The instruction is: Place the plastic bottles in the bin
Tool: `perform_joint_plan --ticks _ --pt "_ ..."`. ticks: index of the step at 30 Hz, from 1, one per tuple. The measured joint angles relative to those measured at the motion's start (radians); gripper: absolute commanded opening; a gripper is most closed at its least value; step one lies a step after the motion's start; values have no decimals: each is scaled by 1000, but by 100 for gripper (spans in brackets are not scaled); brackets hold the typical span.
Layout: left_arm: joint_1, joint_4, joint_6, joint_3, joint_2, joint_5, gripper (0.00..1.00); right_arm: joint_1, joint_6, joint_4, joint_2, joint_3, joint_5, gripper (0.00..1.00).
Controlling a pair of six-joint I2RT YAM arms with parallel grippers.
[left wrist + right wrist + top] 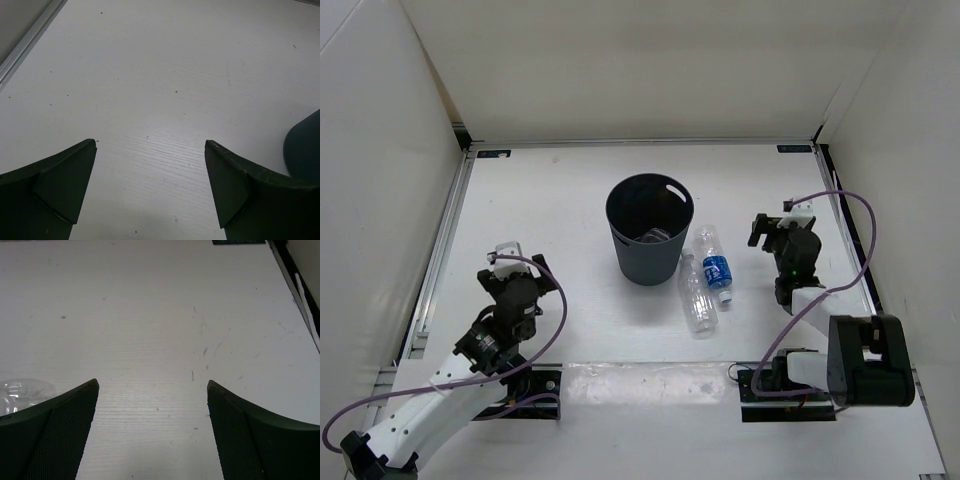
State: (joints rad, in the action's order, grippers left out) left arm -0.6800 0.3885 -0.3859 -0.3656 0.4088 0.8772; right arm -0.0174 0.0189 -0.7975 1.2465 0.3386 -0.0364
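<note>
The bin (649,255) stands upright near the middle of the table (550,190), mouth up, with one handle slot on its far-right rim. A pale shape lies at its bottom, too dim to name.

Two bottles lie flat just right of the bin, side by side and touching or nearly so. Both long axes run near to far, leaning a little to the right toward the near edge. The blue-label bottle (716,268) is the farther one and its white cap points to the near edge. The plain bottle (697,298) lies nearer, beside the bin's base. Its narrow end seems to point away, though that is hard to tell.

The left gripper (150,145) hangs released, jaws wide, over bare table left of the bin, whose dark wall (305,150) shows at the right edge of the left wrist view. The right gripper (152,385) is also released and empty, right of the bottles, facing the far edge.

White walls (650,60) close off the far, left and right sides, and a metal rail (442,250) runs along the left edge. Open table lies on both sides of the bin and behind it.
</note>
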Motion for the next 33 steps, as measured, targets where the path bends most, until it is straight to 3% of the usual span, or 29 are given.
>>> perform_joint_plan --ticks 4,8,11,16,22,33 --pt "0 2 -8 0 13 6 100 -123 44 242 -119 79 -222 90" --pt "0 17 -19 0 0 12 100 -171 261 680 -209 374 -328 90" --pt "0 23 -25 14 -58 22 100 -78 357 873 -207 544 -209 90" --pt "0 37 -30 32 -113 28 100 -36 413 1072 -138 545 10 90" --pt "0 38 -34 32 -94 29 100 -202 428 1237 -63 513 77 90" --pt "0 38 -34 32 -85 29 100 -481 532 1244 -102 417 -8 90"
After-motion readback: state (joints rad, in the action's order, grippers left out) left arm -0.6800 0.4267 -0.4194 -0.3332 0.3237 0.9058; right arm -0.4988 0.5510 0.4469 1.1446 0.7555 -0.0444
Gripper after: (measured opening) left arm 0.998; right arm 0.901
